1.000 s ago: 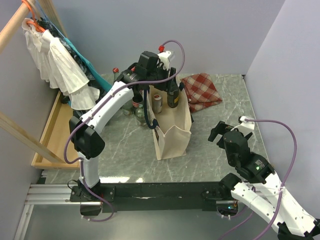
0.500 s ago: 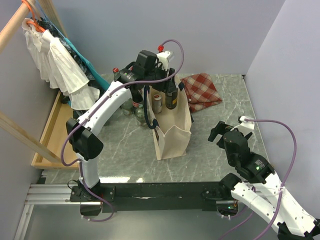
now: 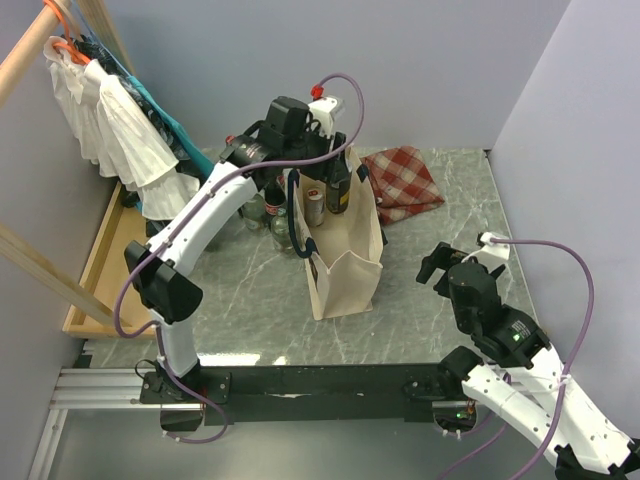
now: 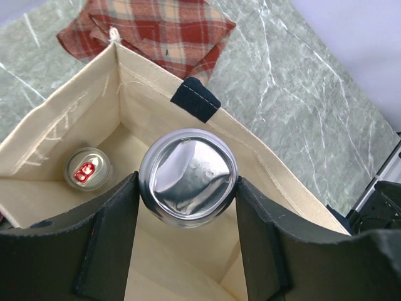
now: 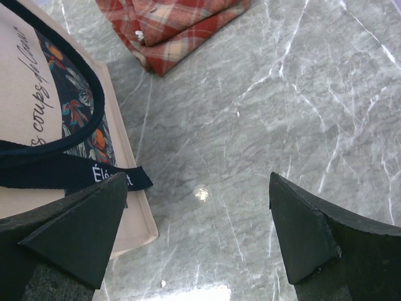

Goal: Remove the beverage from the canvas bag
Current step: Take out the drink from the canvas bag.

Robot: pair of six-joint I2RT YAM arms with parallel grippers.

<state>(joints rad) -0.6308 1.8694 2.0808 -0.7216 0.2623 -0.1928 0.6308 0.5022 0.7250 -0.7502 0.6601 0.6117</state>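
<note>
The cream canvas bag point(image 3: 346, 262) stands upright and open mid-table, its navy handles hanging over the rim. My left gripper point(image 3: 337, 171) is shut on a dark beverage can point(image 3: 339, 186) and holds it over the bag's far end, about level with the rim. In the left wrist view the can's silver bottom point(image 4: 188, 177) sits clamped between my fingers point(image 4: 125, 226), above the bag's inside point(image 4: 75, 119). A second can with a red tab point(image 4: 88, 169) stands on the bag's floor. My right gripper point(image 3: 446, 264) is open and empty, well above the table right of the bag point(image 5: 37, 94).
A folded red checked cloth point(image 3: 405, 182) lies behind and right of the bag. Several bottles and jars point(image 3: 273, 216) stand against the bag's left side. A wooden tray point(image 3: 95, 270) and hanging clothes point(image 3: 110, 120) are at the far left.
My left gripper has risen and shifted slightly left, lifting the dark can up out of the bag. The right arm has not moved.
</note>
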